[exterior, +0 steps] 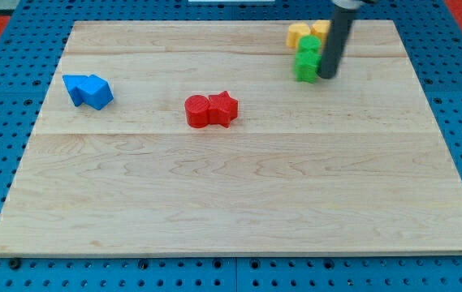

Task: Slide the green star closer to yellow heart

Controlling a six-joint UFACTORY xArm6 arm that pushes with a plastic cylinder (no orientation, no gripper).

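Note:
Two green blocks stand one behind the other at the view's upper right; which one is the star I cannot make out. Right above them sit two yellow blocks: a rounded one, the yellow heart, and another yellow block to its right. The upper green block touches the yellow ones. My tip rests at the right side of the lower green block, touching or nearly touching it. The dark rod rises from there and hides part of the right yellow block.
Two red blocks, a round one and a star, lie together near the middle of the wooden board. Two blue blocks lie together at the view's left. A blue pegboard surrounds the board.

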